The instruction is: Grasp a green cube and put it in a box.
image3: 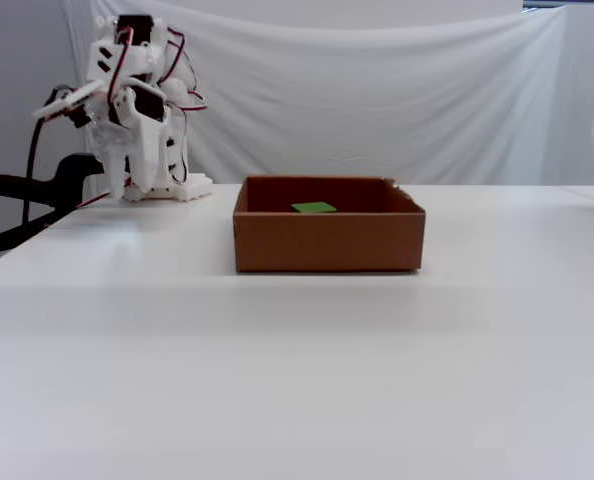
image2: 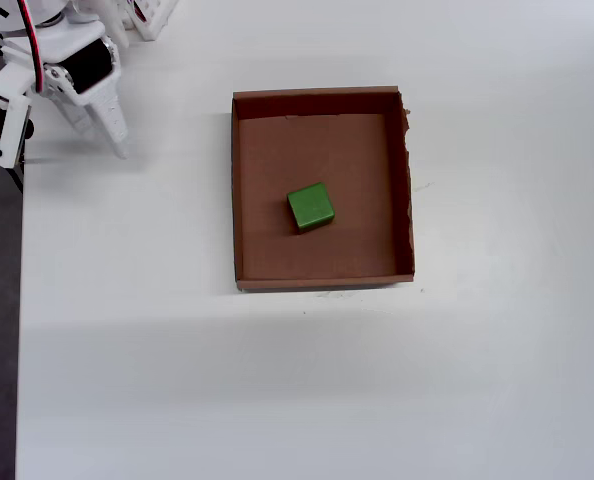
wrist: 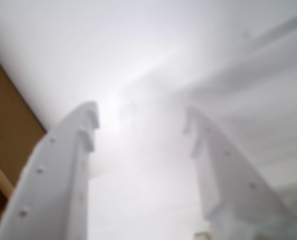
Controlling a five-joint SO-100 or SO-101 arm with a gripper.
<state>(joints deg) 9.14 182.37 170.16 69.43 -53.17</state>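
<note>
Resting flat on the floor of the box point(image2: 323, 255), the green cube point(image2: 310, 207) sits near the middle of the tray, clear of all 4 walls and turned slightly off the walls' lines. The gripper point(image2: 115, 135) hangs over the bare bench point(image2: 277, 400) near the arm's base, well apart from the box, with the cube lying to its right and slightly below in the overhead view. In the wrist view the 2 fingers point(wrist: 63, 170) stand spread with nothing between them, so the gripper point(wrist: 141, 122) is parted and empty; only a brown corner of the box shows at that view's left edge. The fixed view shows the cube's top face below the box rim. Judged from this layout, the placement is complete, and no further reach toward the cube appears necessary.
</note>
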